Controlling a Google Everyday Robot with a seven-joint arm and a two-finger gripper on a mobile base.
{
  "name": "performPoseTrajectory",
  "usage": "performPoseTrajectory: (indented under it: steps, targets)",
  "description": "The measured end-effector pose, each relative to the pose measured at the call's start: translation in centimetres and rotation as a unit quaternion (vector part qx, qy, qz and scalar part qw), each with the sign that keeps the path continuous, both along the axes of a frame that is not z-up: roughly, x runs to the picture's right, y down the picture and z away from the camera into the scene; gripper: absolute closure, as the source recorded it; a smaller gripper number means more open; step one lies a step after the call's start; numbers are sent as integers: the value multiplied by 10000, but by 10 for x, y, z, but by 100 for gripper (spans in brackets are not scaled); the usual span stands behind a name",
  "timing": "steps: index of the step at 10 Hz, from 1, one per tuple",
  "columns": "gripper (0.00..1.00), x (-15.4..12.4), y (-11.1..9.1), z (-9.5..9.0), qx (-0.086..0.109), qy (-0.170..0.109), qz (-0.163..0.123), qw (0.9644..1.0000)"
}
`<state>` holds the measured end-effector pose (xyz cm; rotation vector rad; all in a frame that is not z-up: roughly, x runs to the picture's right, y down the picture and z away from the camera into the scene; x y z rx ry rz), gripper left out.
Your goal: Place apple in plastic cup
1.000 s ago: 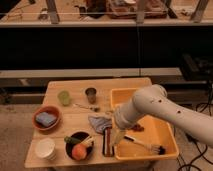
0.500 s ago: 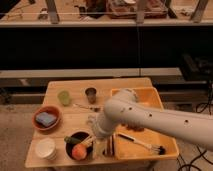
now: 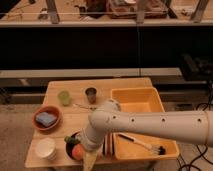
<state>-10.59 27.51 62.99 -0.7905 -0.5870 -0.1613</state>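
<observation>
**One apple, three cups, gripper low at the front**

My gripper [image 3: 90, 157] hangs at the front edge of the table [image 3: 75, 86], just beside the apple [image 3: 77, 151]. I cannot tell if it is wide, narrow or holding something. My white arm [image 3: 150, 125] comes in from the right and crosses over the table.

I count one apple. It lies in a dark dish [image 3: 67, 148] at the front, next to one green vegetable [image 3: 69, 140].

I count three cups. The plastic cup [image 3: 64, 97] stands upright at the back left, well apart from the apple. One dark cup [image 3: 91, 94] stands near it on its right. One white cup [image 3: 45, 148] stands at the front left.

There is one bowl [image 3: 36, 120] with one blue sponge [image 3: 46, 118] in it, and one yellow bin [image 3: 137, 100] with one brush [image 3: 145, 145].
</observation>
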Motion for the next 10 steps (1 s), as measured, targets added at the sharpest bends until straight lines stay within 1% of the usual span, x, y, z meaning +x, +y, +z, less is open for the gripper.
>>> performPoseTrajectory:
  steps: [1, 3, 5, 10]
  targets:
    - [20, 0, 6, 2, -26, -1, 21, 10000]
    - [20, -2, 10, 8, -55, 1, 114, 9999]
    - [20, -3, 11, 16, -83, 26, 222, 9997]
    - [20, -11, 11, 36, -140, 85, 313, 9994]
